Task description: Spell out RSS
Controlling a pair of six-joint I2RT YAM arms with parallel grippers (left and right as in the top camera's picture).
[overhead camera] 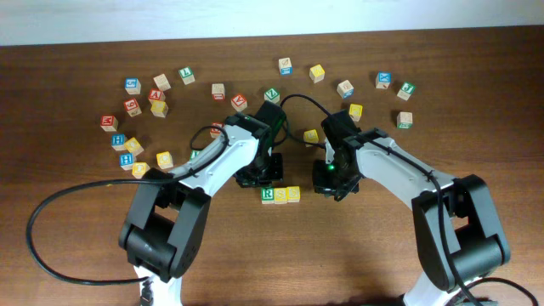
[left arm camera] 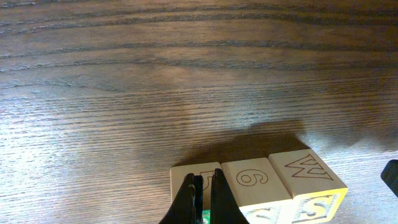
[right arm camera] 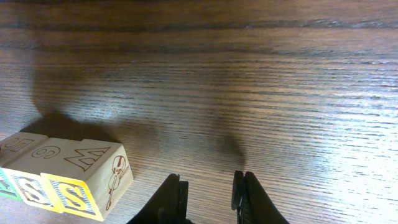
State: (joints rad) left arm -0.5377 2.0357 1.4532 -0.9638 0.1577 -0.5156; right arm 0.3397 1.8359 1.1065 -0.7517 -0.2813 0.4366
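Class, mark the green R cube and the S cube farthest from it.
green R cube (overhead camera: pixel 268 195), overhead view, on its green R face.
far S cube (right arm camera: pixel 74 196), right wrist view, on its yellow S face.

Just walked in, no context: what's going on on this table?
The R cube and two S cubes sit side by side on the table, reading RSS from overhead. The left fingers are shut, empty, at the R end; whether they touch it is unclear. The right fingers stand slightly apart, empty, beside the S end. Other letter cubes lie scattered behind.
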